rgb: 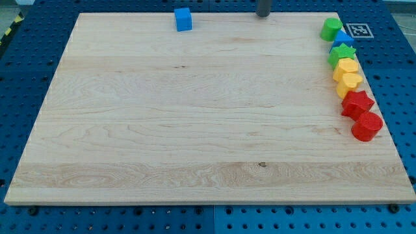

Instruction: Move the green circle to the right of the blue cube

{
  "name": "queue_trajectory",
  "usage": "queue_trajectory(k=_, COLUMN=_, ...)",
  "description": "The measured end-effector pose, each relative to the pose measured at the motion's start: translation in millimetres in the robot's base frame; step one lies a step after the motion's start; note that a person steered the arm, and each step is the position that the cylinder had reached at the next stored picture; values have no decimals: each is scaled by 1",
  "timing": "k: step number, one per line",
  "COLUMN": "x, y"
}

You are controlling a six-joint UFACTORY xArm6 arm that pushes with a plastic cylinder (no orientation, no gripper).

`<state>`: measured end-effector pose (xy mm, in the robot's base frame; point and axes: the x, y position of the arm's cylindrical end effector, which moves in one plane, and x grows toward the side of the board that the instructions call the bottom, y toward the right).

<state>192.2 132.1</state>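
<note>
The blue cube (184, 19) sits near the top edge of the wooden board (195, 130), left of centre. The green circle (331, 29) is at the top right corner of the board, at the head of a column of blocks. My tip (262, 14) is at the top edge of the board, between the blue cube and the green circle, touching neither. Only the rod's lower end shows.
Down the board's right edge below the green circle lie a blue block (344, 38), a green star (341, 54), two yellow blocks (346, 67) (349, 82), a red star (357, 102) and a red circle (366, 125). A marker tag (358, 30) lies off the top right corner.
</note>
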Motion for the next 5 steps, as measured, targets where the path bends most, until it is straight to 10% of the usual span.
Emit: queue_trajectory(k=5, x=26, y=202)
